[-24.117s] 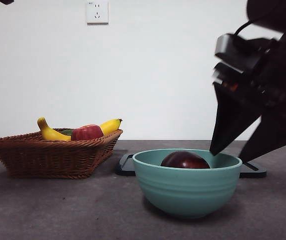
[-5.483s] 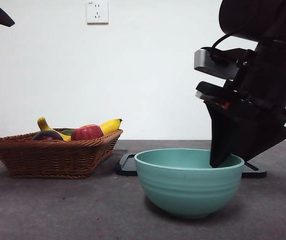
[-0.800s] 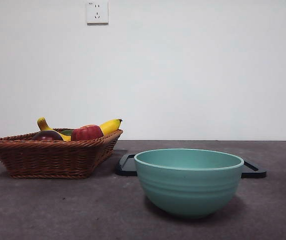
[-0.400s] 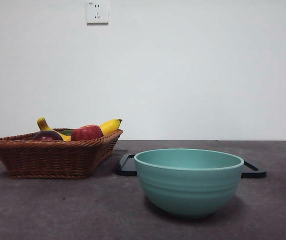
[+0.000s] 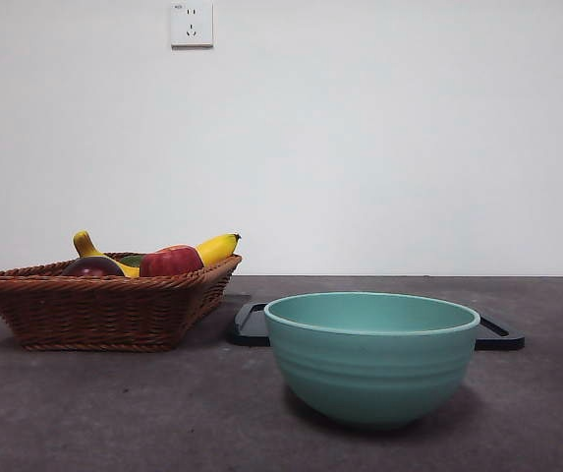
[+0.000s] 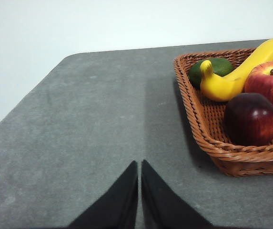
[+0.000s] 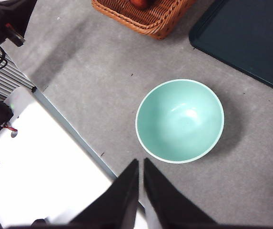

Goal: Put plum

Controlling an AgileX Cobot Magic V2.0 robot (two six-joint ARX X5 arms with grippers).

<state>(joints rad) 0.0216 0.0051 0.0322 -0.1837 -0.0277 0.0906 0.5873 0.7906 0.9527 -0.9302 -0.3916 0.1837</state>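
Both arms have pulled clear of the front view since the big dark arm stood over the bowl a few seconds back, and the glossy dark maroon plum [image 6: 250, 119], which lay in the pale green ceramic bowl [image 5: 371, 356] at the start, now sits in the brown woven wicker basket [image 6: 191, 108], at its near corner just beside the red apple [image 6: 269, 83], with the curved yellow banana [image 6: 236, 72] and a dark green fruit [image 6: 211, 68] behind it. From the front, the plum [image 5: 92, 266] shows only as a dark dome above the basket rim [image 5: 104, 307], to the left of the apple [image 5: 171, 261] and banana [image 5: 215, 247]. The bowl [image 7: 179, 120] holds nothing and stands well apart from the basket, with the flat black tray [image 7: 247, 40] behind it. The left pincer [image 6: 139, 168] hangs over bare grey surface [image 6: 88, 124] near the basket's outer side, its jaws pressed together on nothing; open room runs from there to the surface's rounded corner and far edge. The right pincer [image 7: 140, 164] hangs high above the bowl, jaws likewise closed and holding nothing, close to where the grey surface [image 7: 103, 81] ends in a straight edge against a white frame. A white wall socket [image 5: 192, 23] carries small marks too tiny to read.
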